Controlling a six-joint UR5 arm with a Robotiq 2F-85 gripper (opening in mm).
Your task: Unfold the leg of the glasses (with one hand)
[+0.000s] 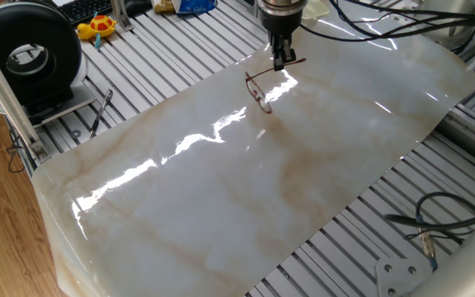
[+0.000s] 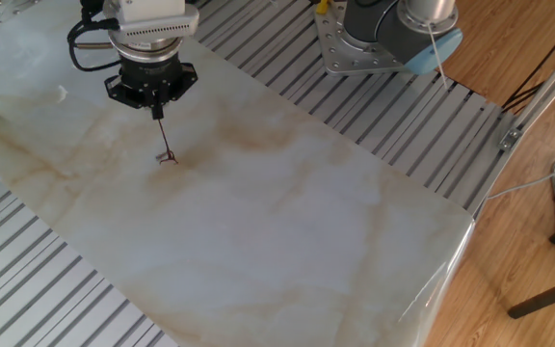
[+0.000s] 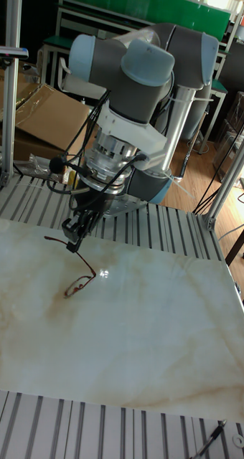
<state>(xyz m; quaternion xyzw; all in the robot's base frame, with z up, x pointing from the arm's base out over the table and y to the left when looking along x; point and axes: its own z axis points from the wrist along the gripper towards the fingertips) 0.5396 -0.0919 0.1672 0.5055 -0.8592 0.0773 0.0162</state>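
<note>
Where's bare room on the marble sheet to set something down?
Most of the marble sheet is bare: everything between the glasses and its near edge. Crowded only at the far edge, where the gripper pinches a temple arm.

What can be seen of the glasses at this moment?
The glasses are small, with a thin dark reddish wire frame and clear oval lenses. One slim temple arm is pinched by the gripper, shut on it; the frame hangs out from that arm, its lens end low near the glossy marble-look sheet. Whether it touches the sheet cannot be told.
</note>
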